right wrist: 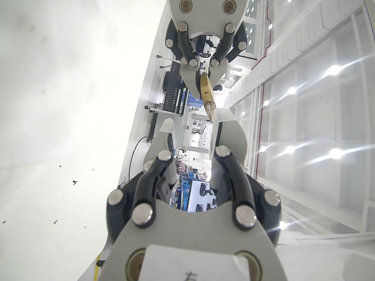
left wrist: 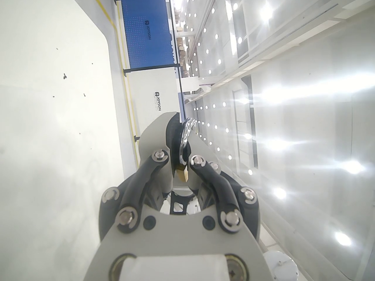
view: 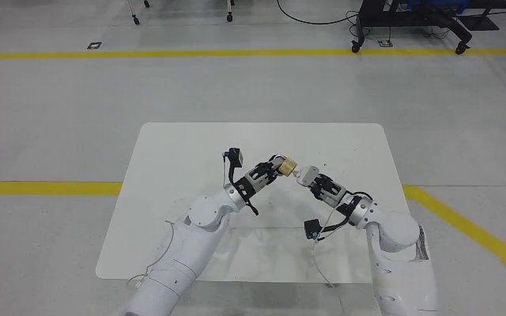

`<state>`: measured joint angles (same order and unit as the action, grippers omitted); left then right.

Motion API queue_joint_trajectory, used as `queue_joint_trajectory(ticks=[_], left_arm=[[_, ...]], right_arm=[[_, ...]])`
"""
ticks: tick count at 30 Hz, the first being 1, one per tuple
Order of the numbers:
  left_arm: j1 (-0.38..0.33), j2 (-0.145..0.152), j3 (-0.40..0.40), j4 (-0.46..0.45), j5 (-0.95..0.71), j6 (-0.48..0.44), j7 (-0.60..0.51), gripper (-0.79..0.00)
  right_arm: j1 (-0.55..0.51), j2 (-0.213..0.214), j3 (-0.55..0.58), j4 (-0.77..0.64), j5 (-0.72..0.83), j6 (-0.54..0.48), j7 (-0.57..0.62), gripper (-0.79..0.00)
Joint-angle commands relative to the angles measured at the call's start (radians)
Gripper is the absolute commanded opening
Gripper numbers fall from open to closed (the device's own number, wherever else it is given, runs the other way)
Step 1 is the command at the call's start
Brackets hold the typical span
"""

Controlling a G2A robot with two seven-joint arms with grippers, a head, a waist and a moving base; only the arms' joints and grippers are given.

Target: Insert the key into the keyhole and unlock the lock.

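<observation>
A white worktop (view: 182,158) stands on a pale grey floor (view: 79,95) crossed by yellow lines (view: 198,54). At one o'clock sits what looks like a wheeled rack (view: 411,24); bright ceiling lights (left wrist: 265,10) shine overhead.

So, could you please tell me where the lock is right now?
In the top view the lock is held in the left claw above the middle of the table, with the open right claw just off its free end.
</observation>
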<state>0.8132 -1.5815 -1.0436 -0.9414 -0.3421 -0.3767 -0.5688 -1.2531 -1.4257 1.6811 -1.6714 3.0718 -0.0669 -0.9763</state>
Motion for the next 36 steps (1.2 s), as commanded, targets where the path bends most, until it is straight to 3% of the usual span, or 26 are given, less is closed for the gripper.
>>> queue_joint_trajectory(ticks=[1, 11, 12, 13, 14, 25, 31, 36], left_arm=[[-0.008, -0.003, 0.006, 0.015, 0.002, -0.01, 0.008, -0.785], [-0.018, -0.01, 0.017, 0.042, 0.015, -0.049, 0.02, -0.785], [-0.017, -0.01, 0.016, 0.041, 0.016, -0.051, 0.02, -0.785], [-0.016, -0.01, 0.015, 0.04, 0.016, -0.053, 0.02, -0.785], [-0.015, -0.01, 0.014, 0.039, 0.017, -0.054, 0.02, -0.785], [-0.009, -0.009, 0.011, 0.03, 0.032, -0.066, 0.017, -0.785], [-0.008, -0.009, 0.013, 0.024, 0.039, -0.078, -0.006, -0.785], [-0.008, -0.008, 0.01, 0.025, 0.041, -0.076, -0.012, -0.785]], right_arm=[[-0.005, -0.01, 0.011, -0.005, 0.0, 0.011, -0.019, -0.557], [0.015, -0.061, 0.033, 0.014, 0.0, -0.004, -0.059, -0.579], [0.019, -0.065, 0.034, 0.018, 0.0, -0.008, -0.061, -0.616], [0.022, -0.068, 0.035, 0.021, 0.0, -0.009, -0.063, -0.739], [0.023, -0.071, 0.036, 0.024, 0.0, -0.01, -0.064, -0.785], [0.051, -0.086, 0.05, 0.069, 0.0, -0.082, -0.122, -0.785], [0.112, -0.129, 0.114, 0.141, 0.0, -0.183, -0.293, -0.785], [0.141, -0.163, 0.167, 0.183, 0.0, -0.19, -0.309, -0.785]])
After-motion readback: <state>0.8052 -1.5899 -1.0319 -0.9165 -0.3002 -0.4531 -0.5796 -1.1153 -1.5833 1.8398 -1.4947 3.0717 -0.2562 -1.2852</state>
